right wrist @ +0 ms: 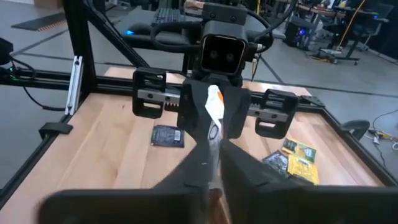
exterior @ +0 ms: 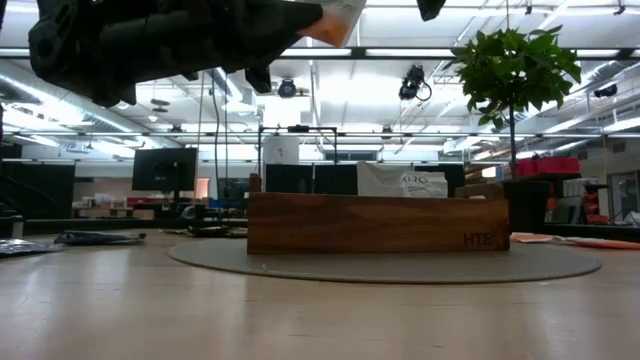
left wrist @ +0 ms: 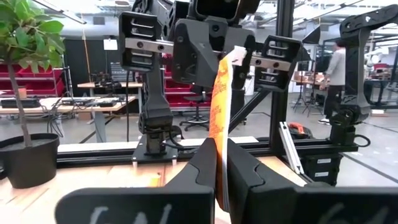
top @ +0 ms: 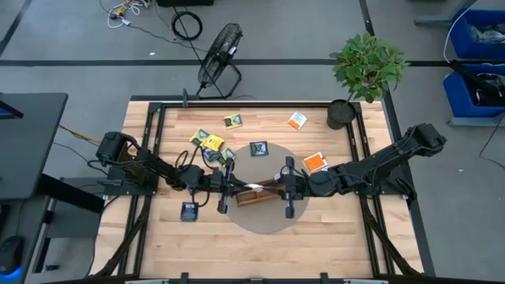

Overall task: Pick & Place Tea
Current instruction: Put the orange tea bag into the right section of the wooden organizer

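Both grippers meet above the brown wooden tray (top: 254,198) at mid-table. An orange-and-white tea sachet (top: 254,188) hangs between them. In the left wrist view my left gripper (left wrist: 221,165) is shut on the lower end of this sachet (left wrist: 219,106). My right gripper (right wrist: 214,155) faces it, its jaws closed on the other end of the sachet (right wrist: 214,101). Above the tray (exterior: 378,222) in the low view, the sachet (exterior: 338,18) sits high in the air. More tea lies loose on the table: yellow-and-green sachets (top: 207,141), an orange one (top: 315,162), dark ones (top: 259,147).
The tray stands on a round grey mat (top: 268,219). A potted plant (top: 342,114) stands at the back right corner. Other sachets lie at the back (top: 297,120) and front left (top: 189,211). A black frame rims the table.
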Motion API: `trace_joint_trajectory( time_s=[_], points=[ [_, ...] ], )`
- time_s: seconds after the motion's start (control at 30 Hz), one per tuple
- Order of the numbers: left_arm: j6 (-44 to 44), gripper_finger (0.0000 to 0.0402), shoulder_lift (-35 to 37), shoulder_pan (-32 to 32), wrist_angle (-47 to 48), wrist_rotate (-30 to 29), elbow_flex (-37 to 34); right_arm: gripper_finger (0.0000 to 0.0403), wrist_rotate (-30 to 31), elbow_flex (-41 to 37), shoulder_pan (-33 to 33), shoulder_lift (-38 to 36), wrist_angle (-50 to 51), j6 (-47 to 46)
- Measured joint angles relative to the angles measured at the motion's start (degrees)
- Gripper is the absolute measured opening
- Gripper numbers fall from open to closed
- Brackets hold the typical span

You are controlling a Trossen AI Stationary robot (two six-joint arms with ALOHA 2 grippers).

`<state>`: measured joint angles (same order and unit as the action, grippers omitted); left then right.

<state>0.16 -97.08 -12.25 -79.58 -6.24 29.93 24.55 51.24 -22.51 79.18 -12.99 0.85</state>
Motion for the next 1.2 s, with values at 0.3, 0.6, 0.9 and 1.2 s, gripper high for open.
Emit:
trace_joint_trajectory(
  time_s=[0.3,0.6,0.9,1.2],
  points=[
    [-1.02,0.0052,-0.02,0.02,2.05,-0.14,-0.02,0.0004,0.36,-0.01,0.69,-1.17,2.39,-0.44],
    [-0.91,0.0109,1.26,0.15,2.16,1.60,-2.74,0.0001,0.47,0.02,-0.03,-7.33,16.13,-2.58],
    [-2.41,0.0116,13.58,0.57,1.59,-0.05,-13.77,0.0000,-2.71,0.04,0.00,-8.83,33.85,-9.23],
    [-2.90,0.0116,23.42,0.41,1.46,-0.15,-20.60,0.0000,-2.57,-2.17,0.75,-8.81,36.57,-8.41]
  ],
)
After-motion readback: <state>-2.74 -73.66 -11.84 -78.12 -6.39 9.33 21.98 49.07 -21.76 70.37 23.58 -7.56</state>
